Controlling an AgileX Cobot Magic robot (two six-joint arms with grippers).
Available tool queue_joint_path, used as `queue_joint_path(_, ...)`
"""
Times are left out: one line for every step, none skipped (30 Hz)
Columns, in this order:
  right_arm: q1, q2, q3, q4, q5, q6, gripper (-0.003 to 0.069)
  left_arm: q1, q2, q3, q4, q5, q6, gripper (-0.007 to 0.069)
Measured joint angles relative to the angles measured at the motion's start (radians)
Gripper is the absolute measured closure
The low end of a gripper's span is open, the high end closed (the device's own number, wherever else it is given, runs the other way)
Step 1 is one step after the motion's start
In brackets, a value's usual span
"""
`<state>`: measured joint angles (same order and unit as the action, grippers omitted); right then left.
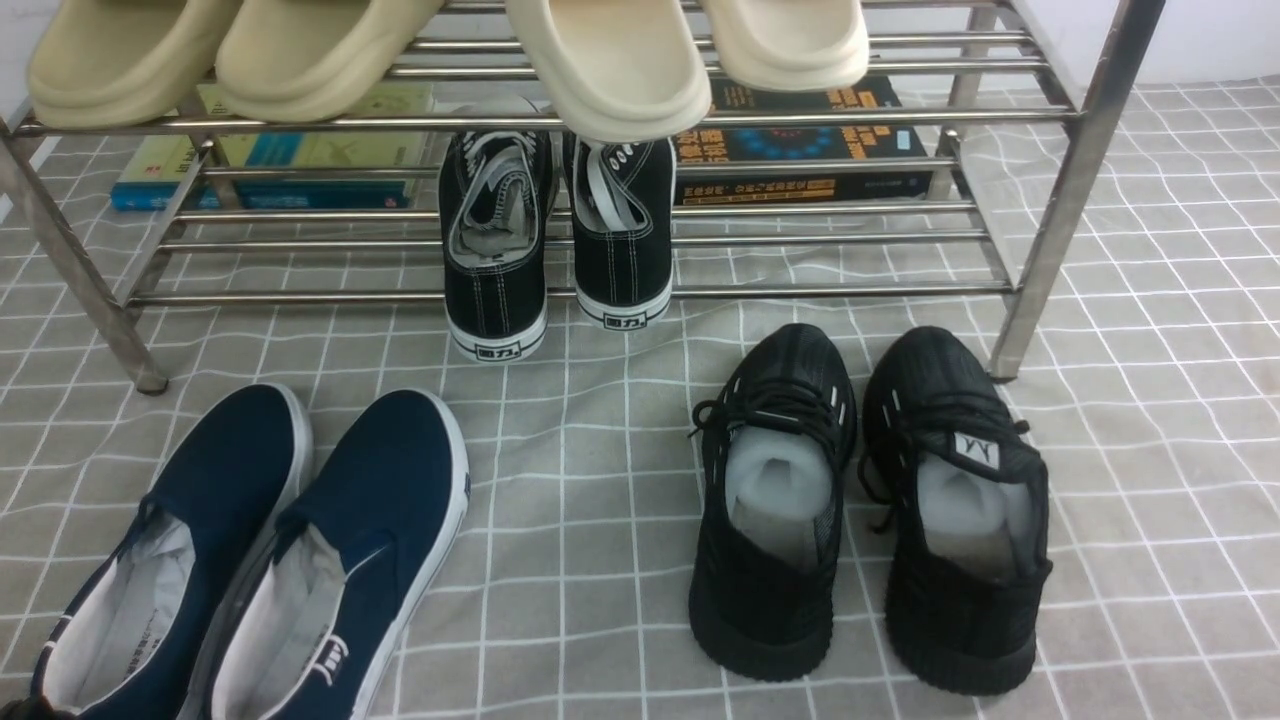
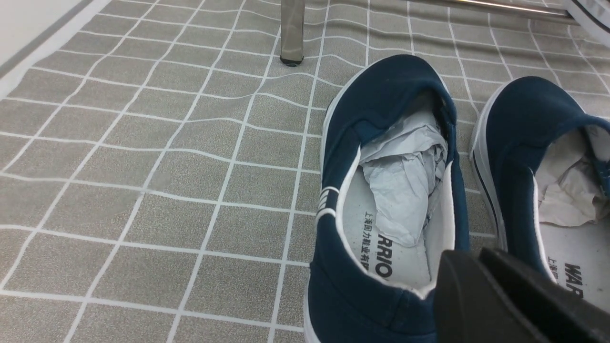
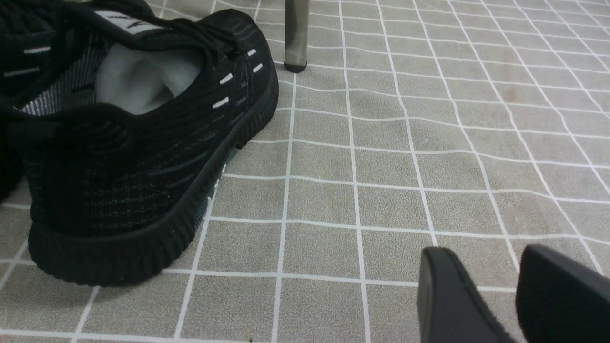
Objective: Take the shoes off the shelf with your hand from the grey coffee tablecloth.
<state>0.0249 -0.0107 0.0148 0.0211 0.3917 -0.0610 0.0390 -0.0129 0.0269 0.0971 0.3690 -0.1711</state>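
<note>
- The blue shoes (image 1: 250, 550) are down on the grey cloth (image 1: 600, 480), in front of the shelf (image 1: 1050, 200) and on the robot's left side. They lie side by side with their toes toward the shelf.
- The left wrist view shows them close up. Each blue shoe (image 2: 391, 200) has a white sole and crumpled paper (image 2: 405, 176) stuffed inside. Part of the word "WARRIOR" is printed on the inside.
- The left claw (image 2: 500, 305) is right at the heel of one blue shoe, at its inner edge. Its two black fingers (image 2: 476, 295) look pressed close together. I cannot tell if the heel edge is pinched between them.
- The right claw (image 3: 512, 295) hangs low over bare cloth. Its two fingers (image 3: 448, 295) stand apart with a gap, and nothing is between them.
- A pair of black knit shoes (image 1: 870, 500) sits on the cloth on the right side, just in front of a shelf leg (image 1: 1030, 320). One black shoe (image 3: 133, 143) shows near the right claw, but they do not touch.
- Two black lace-up shoes (image 1: 560, 230) lean on the lower shelf bars with their heels hanging over the front.
- Cream slippers (image 1: 440, 55) lie on the top bars.
- Some books (image 1: 800, 140) lie behind, under the top bars.
</note>
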Motion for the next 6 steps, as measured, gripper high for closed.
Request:
queue_joint_path(0.0,0.0,0.0,0.0,0.0,0.0,0.042,0.0,0.0,0.0,0.0,0.0,0.0,0.0563)
queue_joint_path(0.0,0.0,0.0,0.0,0.0,0.0,0.042,0.0,0.0,0.0,0.0,0.0,0.0,0.0563)
queue_joint_path(0.0,0.0,0.0,0.0,0.0,0.0,0.042,0.0,0.0,0.0,0.0,0.0,0.0,0.0563)
queue_joint_path(0.0,0.0,0.0,0.0,0.0,0.0,0.042,0.0,0.0,0.0,0.0,0.0,0.0,0.0563)
queue_joint_path(0.0,0.0,0.0,0.0,0.0,0.0,0.042,0.0,0.0,0.0,0.0,0.0,0.0,0.0561)
queue_joint_path(0.0,0.0,0.0,0.0,0.0,0.0,0.042,0.0,0.0,0.0,0.0,0.0,0.0,0.0559)
